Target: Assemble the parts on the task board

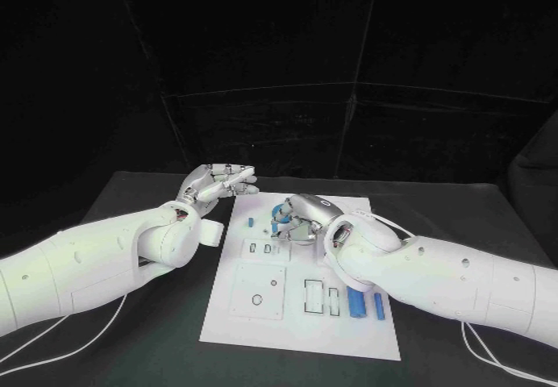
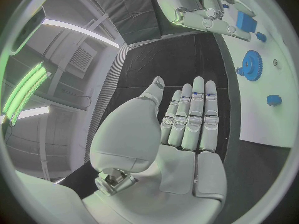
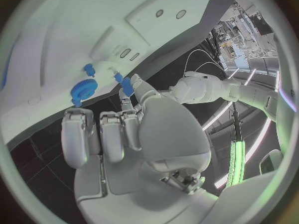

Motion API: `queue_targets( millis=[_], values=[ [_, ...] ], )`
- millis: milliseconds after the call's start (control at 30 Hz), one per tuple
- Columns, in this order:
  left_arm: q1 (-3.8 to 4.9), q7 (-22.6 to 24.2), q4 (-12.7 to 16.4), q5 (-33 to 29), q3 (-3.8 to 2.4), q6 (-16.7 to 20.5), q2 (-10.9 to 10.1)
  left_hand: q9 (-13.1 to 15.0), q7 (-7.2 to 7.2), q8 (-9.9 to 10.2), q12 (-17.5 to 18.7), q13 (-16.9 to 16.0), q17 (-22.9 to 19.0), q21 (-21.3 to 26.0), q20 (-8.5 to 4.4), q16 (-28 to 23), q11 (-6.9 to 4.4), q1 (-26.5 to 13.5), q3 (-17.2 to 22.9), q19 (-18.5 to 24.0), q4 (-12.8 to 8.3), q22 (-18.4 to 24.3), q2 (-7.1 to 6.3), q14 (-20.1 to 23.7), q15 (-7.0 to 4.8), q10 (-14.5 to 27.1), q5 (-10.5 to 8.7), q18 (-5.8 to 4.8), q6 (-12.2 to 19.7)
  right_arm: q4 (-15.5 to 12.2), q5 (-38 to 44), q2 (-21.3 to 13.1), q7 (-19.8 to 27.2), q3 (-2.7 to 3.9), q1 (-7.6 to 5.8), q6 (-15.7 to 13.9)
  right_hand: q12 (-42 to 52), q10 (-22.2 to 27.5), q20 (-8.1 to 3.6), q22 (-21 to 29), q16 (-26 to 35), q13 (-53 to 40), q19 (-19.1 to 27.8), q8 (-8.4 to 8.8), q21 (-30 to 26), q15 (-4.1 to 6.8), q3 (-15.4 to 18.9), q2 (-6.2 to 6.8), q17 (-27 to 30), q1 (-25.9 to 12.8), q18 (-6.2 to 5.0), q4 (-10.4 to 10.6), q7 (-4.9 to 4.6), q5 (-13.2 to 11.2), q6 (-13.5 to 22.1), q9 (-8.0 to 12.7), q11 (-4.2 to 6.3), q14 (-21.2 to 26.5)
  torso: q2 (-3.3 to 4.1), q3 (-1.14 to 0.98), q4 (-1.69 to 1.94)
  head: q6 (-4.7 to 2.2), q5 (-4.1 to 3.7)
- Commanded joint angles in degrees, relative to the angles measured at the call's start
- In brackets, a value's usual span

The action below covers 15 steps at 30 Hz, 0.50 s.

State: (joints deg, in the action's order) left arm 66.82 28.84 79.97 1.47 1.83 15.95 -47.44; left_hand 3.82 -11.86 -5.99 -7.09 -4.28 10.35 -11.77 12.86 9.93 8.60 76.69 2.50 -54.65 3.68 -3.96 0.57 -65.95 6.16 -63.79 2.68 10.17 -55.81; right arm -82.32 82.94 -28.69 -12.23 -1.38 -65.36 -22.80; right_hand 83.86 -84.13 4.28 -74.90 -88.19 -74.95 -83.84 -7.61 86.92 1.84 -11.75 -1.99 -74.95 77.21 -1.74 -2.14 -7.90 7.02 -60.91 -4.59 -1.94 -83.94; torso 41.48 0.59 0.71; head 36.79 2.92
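On the black table (image 1: 139, 193), centre: one flat white rectangular task board (image 1: 262, 326), long side running away from the robot.

Near right corner of the board: two slim blue bar-shaped parts (image 1: 357, 303) lying side by side, just beside a row of empty rectangular slots.

Far end of the board: one round blue toothed gear part (image 2: 251, 65), flat on the surface; one small blue round peg part (image 2: 273, 99) near it, apart from the gear.

Right hand (image 1: 305, 211): silver, over the far end of the board, well above it. The right wrist view shows a small blue block part (image 3: 126, 86) pinched at the fingertips (image 3: 136, 79), with the remaining fingers curled down side by side.

Left hand (image 1: 215, 184): silver, raised off the board's far left corner, above the bare table. In the left wrist view its fingers (image 2: 196, 112) are straight and pressed together, thumb set slightly apart, palm bare, holding nothing.
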Motion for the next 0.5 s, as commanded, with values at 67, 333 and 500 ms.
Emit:
queue_targets(
  millis=[67, 333, 500],
  values=[
    [0.1, 1.5, 0.0, -1.1, -0.05, -0.6, 0.3, 0.0, -0.01, 0.2, 0.3, 0.1, 0.1, 0.3, 0.05, -0.2, 0.04, 0.2, 0.0, -0.4, -0.3, 0.0, 0.41, -0.4, -0.02, 0.1, 0.06, 0.46, -0.3, 0.7, 3.6, 0.6, -1.4, -0.01, 0.77, 2.3, 0.0, -1.8, -0.19, -8.3, 0.0, -10.0, -2.8, 0.0, 0.2, 0.24, -0.4, 0.04, -10.3, -0.5, 0.24, -0.1, 1.13, 0.3, -1.0, 0.0, -0.04, -5.1, 0.08, -0.05, 0.08, 0.43, 0.33],
    [0.1, 1.5, -0.1, -1.2, -0.05, -0.6, 0.4, 0.0, -0.03, 0.3, 0.4, 0.1, 0.1, 0.3, 0.05, -0.3, 0.05, 0.2, 0.0, -0.4, -0.3, 0.1, 0.41, -0.4, -0.01, 0.2, 0.06, 0.45, -0.3, 1.6, 4.5, 1.5, -1.6, -0.02, 1.87, 3.4, 0.0, -1.8, -0.18, -8.3, 0.0, -10.0, -2.8, 0.03, 0.2, 0.23, -0.5, 0.12, -10.3, -0.5, 0.24, -0.2, 1.13, 0.4, -1.0, 0.1, -0.05, -5.1, 0.09, -0.07, 0.13, 0.93, 0.44],
    [0.1, 1.4, 0.0, -1.2, -0.05, -0.7, 0.5, 0.0, -0.03, 0.3, 0.4, 0.1, 0.1, 0.3, 0.05, -0.3, 0.05, 0.2, 0.0, -0.4, -0.3, 0.1, 0.41, -0.4, -0.01, 0.2, 0.06, 0.45, -0.3, 2.3, 5.0, 1.9, -2.1, -0.03, 2.21, 3.9, 0.0, -1.8, -0.16, -8.3, 0.0, -10.0, -2.8, 0.07, 0.2, 0.21, -0.5, 0.26, -10.3, -0.6, 0.24, -0.3, 1.1, 0.4, -1.0, 0.1, -0.07, -5.1, 0.08, -0.1, 0.01, 1.08, 0.58]
  ],
)
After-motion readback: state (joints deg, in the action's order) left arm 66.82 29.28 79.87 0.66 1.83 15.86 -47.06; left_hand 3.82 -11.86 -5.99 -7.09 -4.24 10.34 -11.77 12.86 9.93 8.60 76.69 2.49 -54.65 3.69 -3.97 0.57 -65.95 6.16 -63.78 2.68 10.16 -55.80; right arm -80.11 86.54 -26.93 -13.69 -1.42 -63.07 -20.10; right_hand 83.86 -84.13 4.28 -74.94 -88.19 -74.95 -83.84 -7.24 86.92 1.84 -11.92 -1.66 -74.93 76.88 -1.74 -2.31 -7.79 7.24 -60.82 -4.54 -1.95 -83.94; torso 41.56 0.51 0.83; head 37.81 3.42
